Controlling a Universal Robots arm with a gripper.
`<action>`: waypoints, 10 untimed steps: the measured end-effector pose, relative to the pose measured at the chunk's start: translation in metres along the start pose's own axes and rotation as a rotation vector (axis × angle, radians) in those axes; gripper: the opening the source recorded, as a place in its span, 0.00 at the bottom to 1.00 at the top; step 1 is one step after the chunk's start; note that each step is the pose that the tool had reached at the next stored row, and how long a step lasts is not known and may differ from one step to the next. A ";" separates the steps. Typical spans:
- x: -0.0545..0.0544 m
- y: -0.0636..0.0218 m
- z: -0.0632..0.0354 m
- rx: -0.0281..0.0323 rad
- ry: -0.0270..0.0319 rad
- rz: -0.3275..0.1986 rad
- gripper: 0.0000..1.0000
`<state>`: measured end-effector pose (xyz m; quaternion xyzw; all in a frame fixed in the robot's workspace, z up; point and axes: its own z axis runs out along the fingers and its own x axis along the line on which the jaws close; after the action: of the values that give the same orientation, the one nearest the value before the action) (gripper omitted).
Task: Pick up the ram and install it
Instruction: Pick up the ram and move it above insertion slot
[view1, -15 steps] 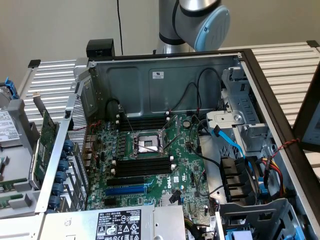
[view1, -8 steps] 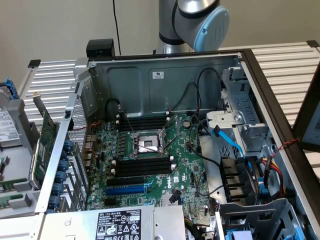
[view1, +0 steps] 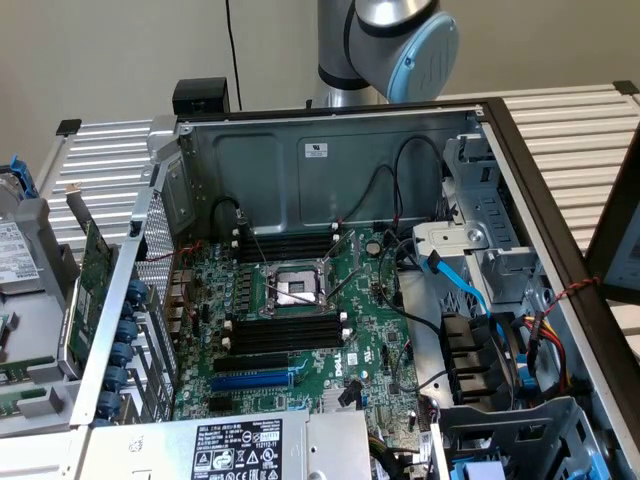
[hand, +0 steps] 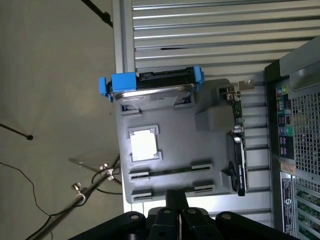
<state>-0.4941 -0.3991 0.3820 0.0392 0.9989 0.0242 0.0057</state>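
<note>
In the wrist view the ram (hand: 170, 169) shows as a thin green strip standing on edge across the grey holder tray (hand: 170, 130). My gripper (hand: 176, 198) hovers above the tray's near edge, just short of the ram. Its two black fingers (hand: 172, 200) are pressed together and shut, with nothing between them. In the exterior view the open computer case (view1: 330, 160) lies with its green motherboard (view1: 370, 330) exposed. Black memory slots with white end clips (view1: 285, 330) sit on both sides of the processor socket (view1: 293, 288).
The tray also carries a hard drive in a blue bracket (hand: 150, 85), a white processor chip (hand: 144, 145) and a broad green expansion card (hand: 239, 150) on edge. The case's perforated rear wall (hand: 300, 130) stands beside the tray. Cables (view1: 470, 290) crowd the case at the exterior view's right.
</note>
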 end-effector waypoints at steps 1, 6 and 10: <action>0.000 0.0000 0.0000 0.0000 0.0000 0.000 0.11; 0.000 0.0000 0.0001 -0.0002 0.0012 -0.030 0.11; 0.000 0.0000 0.0006 -0.0010 0.0046 -0.101 0.11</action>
<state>-0.4941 -0.3990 0.3814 -0.0116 0.9996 0.0245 0.0046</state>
